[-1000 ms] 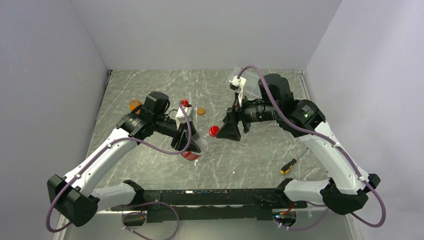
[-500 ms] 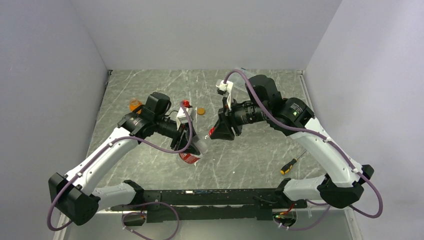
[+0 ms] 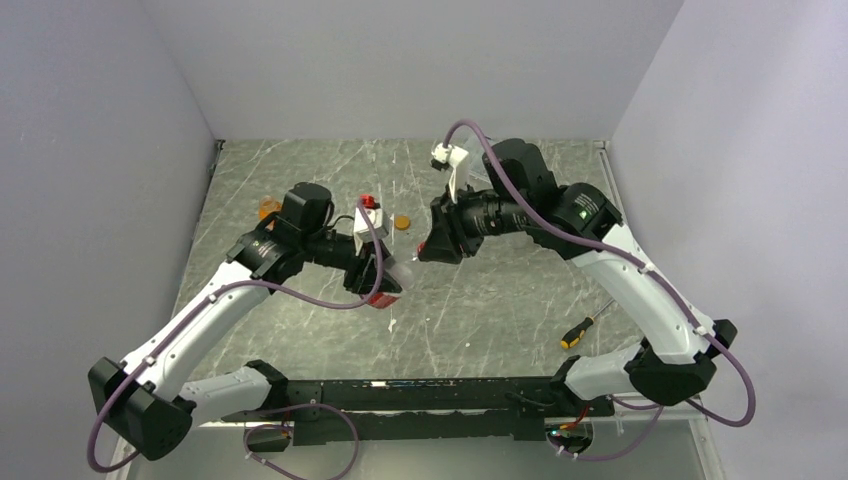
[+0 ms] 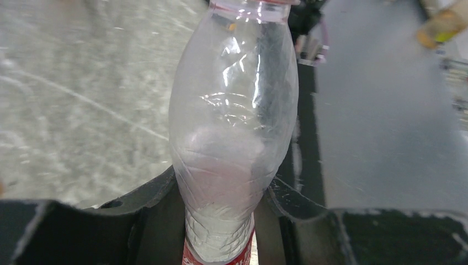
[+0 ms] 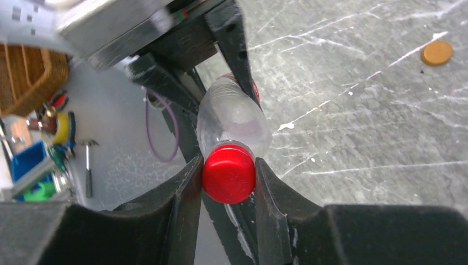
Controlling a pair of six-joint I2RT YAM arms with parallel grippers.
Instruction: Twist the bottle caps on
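My left gripper point(image 4: 221, 221) is shut on a clear bottle point(image 4: 234, 110) just above its red label band point(image 4: 218, 256), holding it off the table, tilted toward the right arm. A red cap point(image 5: 228, 172) sits on the bottle's point(image 5: 234, 118) mouth. My right gripper point(image 5: 228, 178) is shut on that cap, one finger pressed against each side. In the top view the left gripper point(image 3: 383, 285) and right gripper point(image 3: 428, 252) meet mid-table, and the cap is mostly hidden there. An orange cap point(image 3: 402, 222) lies on the table behind them. An orange bottle point(image 3: 268, 208) stands at the far left.
A yellow-and-black-handled screwdriver point(image 3: 586, 324) lies on the marble table point(image 3: 520, 300) toward the right, near the right arm's lower link. Grey walls close in the table at the back and on both sides.
The right gripper moved left up to the bottle's mouth and closed from wide open onto the red cap. The left arm shifted the bottle slightly back.
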